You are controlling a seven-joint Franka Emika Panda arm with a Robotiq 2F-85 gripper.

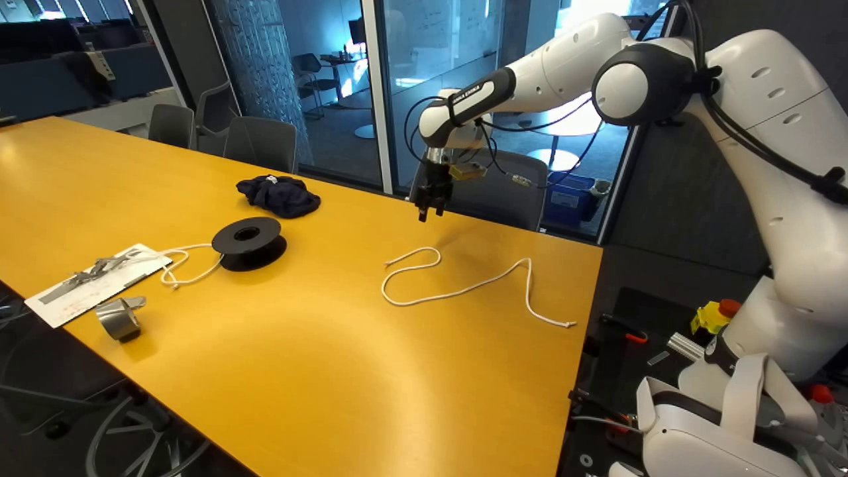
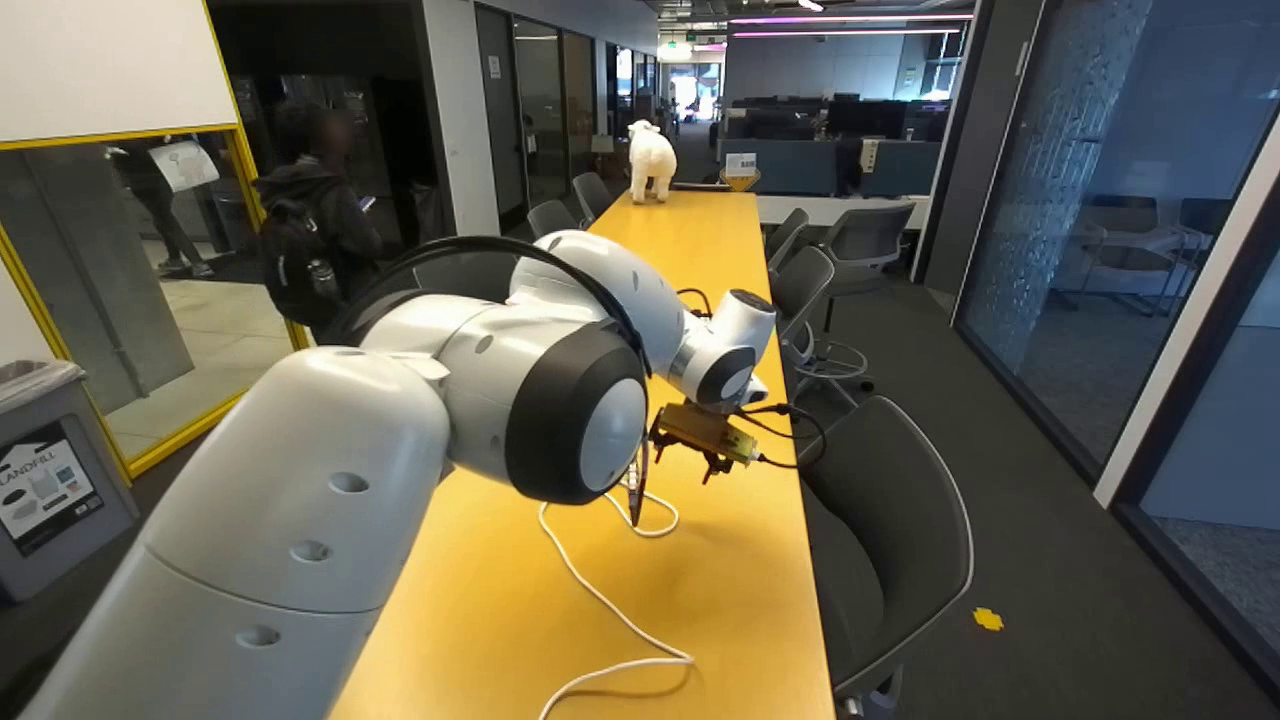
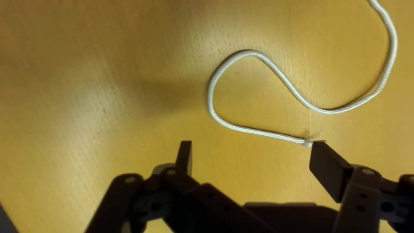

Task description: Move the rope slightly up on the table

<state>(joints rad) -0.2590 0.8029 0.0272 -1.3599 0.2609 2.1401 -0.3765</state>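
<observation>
The rope point(image 1: 434, 298) is a thin whitish cord lying in loose S-curves on the glossy yellow-orange table point(image 1: 318, 371), near its robot end. The rope also shows in an exterior view point(image 2: 603, 598), partly hidden by the arm, and in the wrist view point(image 3: 211, 94). My gripper point(image 1: 431, 212) is open and empty above the table, beside the rope's looped end and nearer the window-side edge. In the wrist view the gripper point(image 3: 254, 153) has its black fingers wide apart. The rope's knotted end appears by the right fingertip; the gripper looks to be above the table, not holding it.
A black spool point(image 1: 246, 235) with white cord beside it, a dark cloth point(image 1: 281, 197), a flat white strip point(image 1: 99, 285) and a silver tape roll point(image 1: 119, 318) lie farther along the table. A grey chair point(image 2: 890, 520) stands at the edge close to the gripper.
</observation>
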